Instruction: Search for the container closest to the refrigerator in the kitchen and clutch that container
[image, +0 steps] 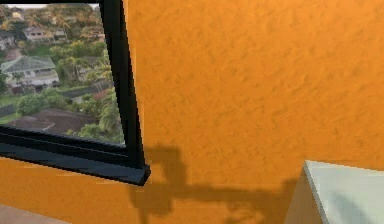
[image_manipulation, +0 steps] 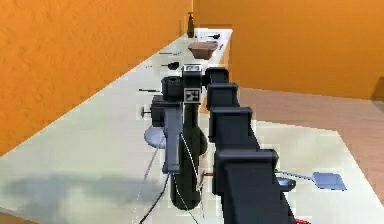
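orange wall (image: 250, 90) blocks fwd; counter (image_manipulation: 80, 140) has room beside arm (image_manipulation: 236, 125).

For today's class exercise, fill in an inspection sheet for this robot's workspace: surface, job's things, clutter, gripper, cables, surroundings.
surface: long pale countertop.
job's things: brown bowl at the countertop's far end, possibly the container.
clutter: dark bottle, grey round dish, spatula-like tool.
gripper: gripper seen against the countertop, near the dish; cannot tell whether it holds anything.
cables: thin lines beside the gripper.
surroundings: orange wall, black-framed window onto houses and trees.
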